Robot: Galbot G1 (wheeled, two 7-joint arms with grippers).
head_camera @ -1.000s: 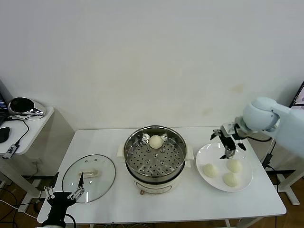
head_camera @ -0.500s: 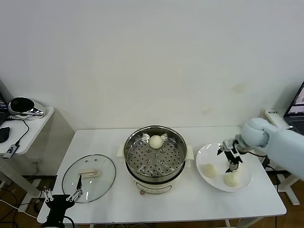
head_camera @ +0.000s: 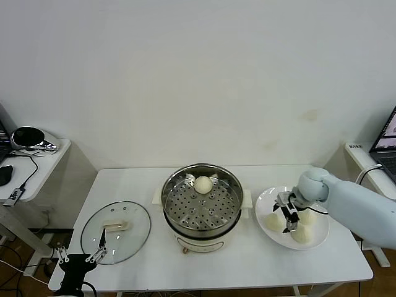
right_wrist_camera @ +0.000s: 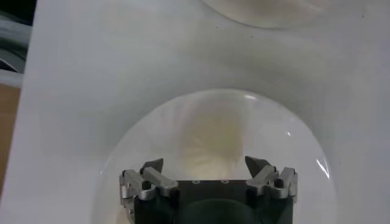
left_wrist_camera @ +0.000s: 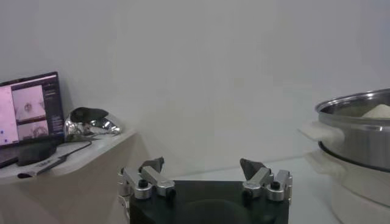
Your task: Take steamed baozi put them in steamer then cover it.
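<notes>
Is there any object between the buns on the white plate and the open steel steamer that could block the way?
Nothing visible does: bare white table separates the flat white plate from the uncovered round steel steamer.

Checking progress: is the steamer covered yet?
Uncovered. The cover lies flat on the table left of the steamer, one baozi visible inside.

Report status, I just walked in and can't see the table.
Right gripper open over the plate, three buns there. One bun in steamer. Left gripper open, parked. Lid off.
</notes>
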